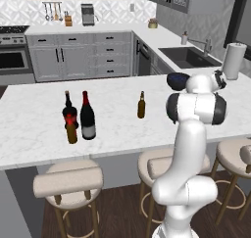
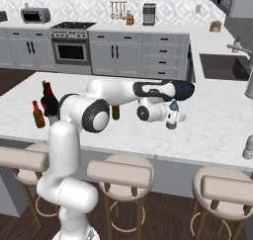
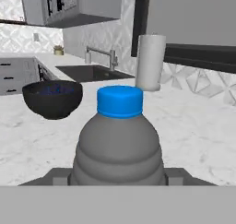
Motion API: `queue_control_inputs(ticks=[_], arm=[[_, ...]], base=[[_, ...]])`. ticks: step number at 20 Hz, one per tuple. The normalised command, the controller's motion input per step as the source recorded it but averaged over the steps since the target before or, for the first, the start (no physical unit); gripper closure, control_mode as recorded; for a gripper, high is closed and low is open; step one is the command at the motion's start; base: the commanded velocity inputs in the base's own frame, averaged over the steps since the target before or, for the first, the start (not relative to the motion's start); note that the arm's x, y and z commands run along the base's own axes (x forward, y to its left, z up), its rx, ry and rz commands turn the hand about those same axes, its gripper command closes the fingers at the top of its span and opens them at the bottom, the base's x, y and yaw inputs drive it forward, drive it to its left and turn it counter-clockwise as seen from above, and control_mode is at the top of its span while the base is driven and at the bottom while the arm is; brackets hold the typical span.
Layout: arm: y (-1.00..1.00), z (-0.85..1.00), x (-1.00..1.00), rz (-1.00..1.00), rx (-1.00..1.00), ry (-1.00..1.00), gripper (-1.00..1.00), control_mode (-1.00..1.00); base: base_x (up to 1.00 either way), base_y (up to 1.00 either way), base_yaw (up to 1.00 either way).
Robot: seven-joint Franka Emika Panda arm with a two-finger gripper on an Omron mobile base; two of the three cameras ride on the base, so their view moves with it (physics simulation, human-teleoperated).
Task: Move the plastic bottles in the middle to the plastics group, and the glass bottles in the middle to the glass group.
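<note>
A: From the left base view we see the wine bottle (image 1: 87,115) beside the red-labelled bottle (image 1: 69,112), the beer bottle (image 1: 141,105) apart.

B: From the right, our arm reaches across the counter (image 2: 217,130), gripper (image 2: 172,121) low.

A: Hand view: fingers clasp a blue-capped plastic bottle (image 3: 118,140); a dark bowl (image 3: 52,97), contents unclear.

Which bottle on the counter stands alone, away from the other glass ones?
The slim olive-brown beer bottle. It stands by itself mid-counter, while the tall wine bottle stands close beside the red-labelled bottle and the amber bottle.
</note>
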Motion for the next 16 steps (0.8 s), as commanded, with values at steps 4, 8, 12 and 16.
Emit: queue_control_inputs(ticks=[4,8,12,16], arm=[[-0.35,-0.07,-0.14,-0.8,-0.01,0.07,1.0,-1.0],[-0.31,-0.19,-0.17,-0.8,-0.03,0.02,1.0,-1.0],[-0.05,-0.56,-0.15,-0.56,-0.28,-0.03,1.0,-1.0],[-0.09,-0.43,-0.03,-0.11,-0.08,-0.14,1.0,-1.0]], base=[[0.0,0.0,0.0],[0.0,0.0,0.0],[0.0,0.0,0.0],[0.0,0.0,0.0]])
